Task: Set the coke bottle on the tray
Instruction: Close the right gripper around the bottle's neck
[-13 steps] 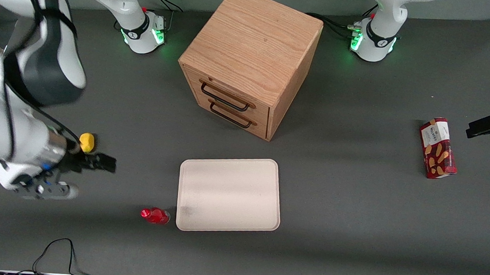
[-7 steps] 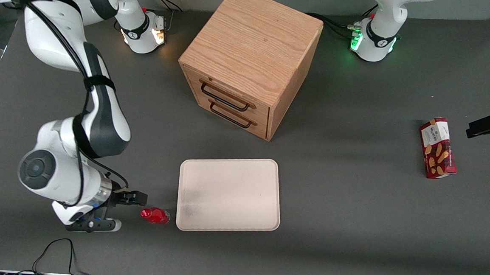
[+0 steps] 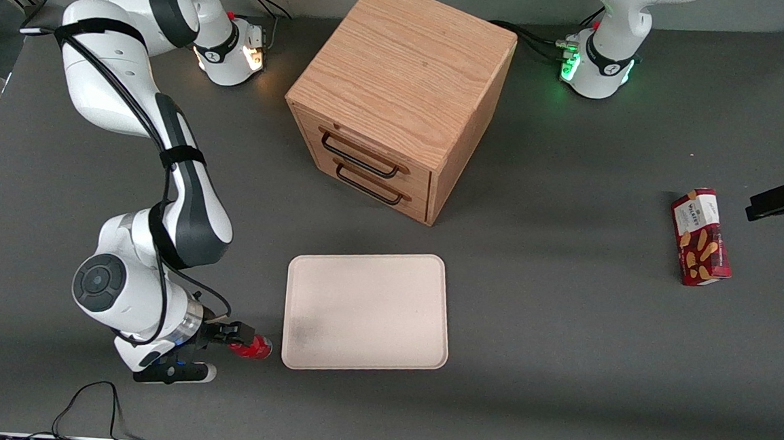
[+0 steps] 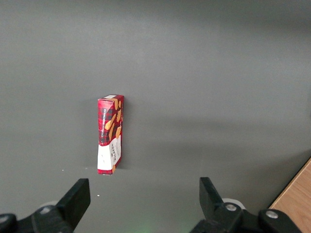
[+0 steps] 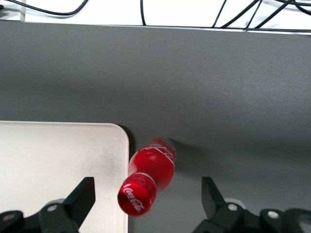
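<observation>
One small coke bottle (image 3: 251,347) stands on the dark grey worktop (image 3: 562,326), close to the front camera and just beside the tray's smudged corner, not yet on it. The right arm's pincer (image 3: 243,337) hangs directly over the bottle. In the right wrist view its two black fingers (image 5: 82,196) are spread wide, gripping nothing, with the red cap showing between them.

To do this step well, the pincer should probably come straight down, centre the cap and neck between the fingers, and clamp below the cap. A skewed approach could tip such a narrow bottle. A short lift and a sideways carry over the low rim would likely suffice.

The bottle is glossy, with a round red cap and a red label bearing white script. The tray (image 3: 367,310) is flat, matte cream-white and rectangular with rounded corners. Farther from the camera sits a wooden cabinet (image 3: 399,98), boxy and grained, with two drawers and dark wire handles. A red biscuit box (image 3: 700,237) lies toward the parked arm's end.
</observation>
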